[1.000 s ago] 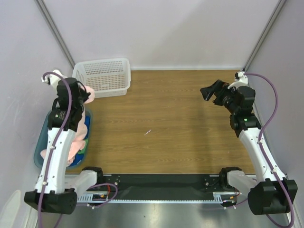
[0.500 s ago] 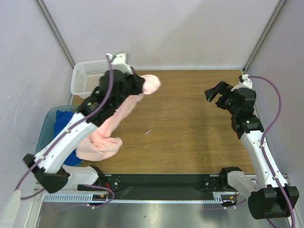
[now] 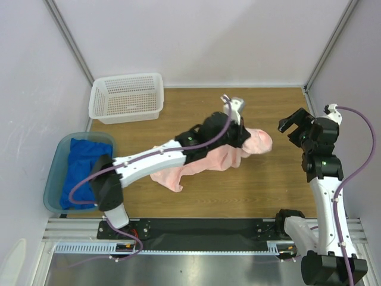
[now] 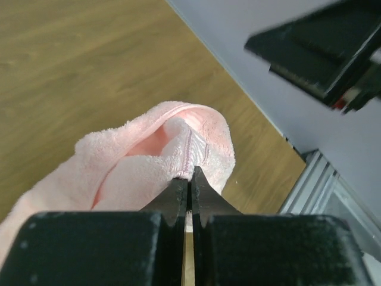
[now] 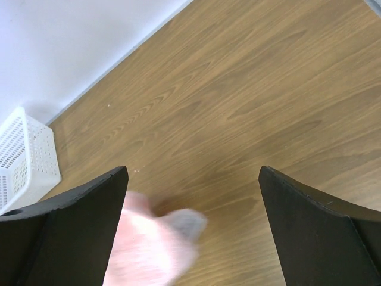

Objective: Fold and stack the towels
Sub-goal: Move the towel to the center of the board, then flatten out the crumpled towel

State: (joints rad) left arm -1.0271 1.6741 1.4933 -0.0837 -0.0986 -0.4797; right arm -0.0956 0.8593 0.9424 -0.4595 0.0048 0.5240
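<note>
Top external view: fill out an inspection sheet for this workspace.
Surface: wooden table, no spills seen.
Job's things: pink towel trailing on the table, one end lifted; blue towel in the teal tub; green towel not seen.
Clutter: white basket, back left, looks empty.
Grippers: left gripper shut on the pink towel; right gripper open, holding nothing.
Cables: purple cables along both arms, no snag seen.
Surroundings: grey walls; metal rails in the corners, metal and black frame along the front.

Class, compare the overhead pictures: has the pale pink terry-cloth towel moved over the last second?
Yes. The pale pink terry-cloth towel, pinched by the left gripper, went right, out of the translucent teal plastic tub.
</note>
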